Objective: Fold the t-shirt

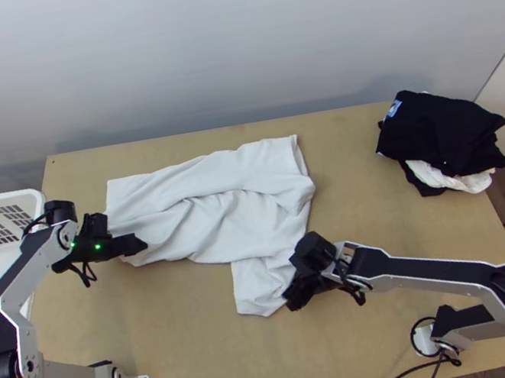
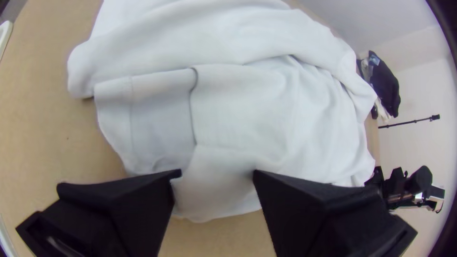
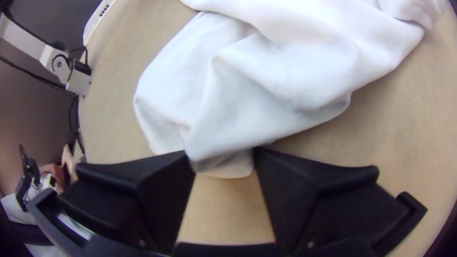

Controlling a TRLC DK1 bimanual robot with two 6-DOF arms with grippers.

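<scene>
While L hand (image 1: 140,243) & R hand (image 1: 294,298) gape, gripping nil, basket (image 1: 6,198) & clothes pile (image 1: 440,130) flank tee (image 1: 216,226).

Soft, fairly even light falls across the table (image 1: 204,360), leaving faint, soft-edged shadows low on the far wall (image 1: 227,38) and pale highlights on the white t-shirt (image 1: 246,221), while both wrist views bend straight edges and darken toward the corners.

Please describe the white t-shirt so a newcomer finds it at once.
On the light wooden table, look left of centre for a wide, rumpled white t-shirt. Unlike the white cloth peeking from the black fabric pile at right, it lies apart, broadly visible.
</scene>
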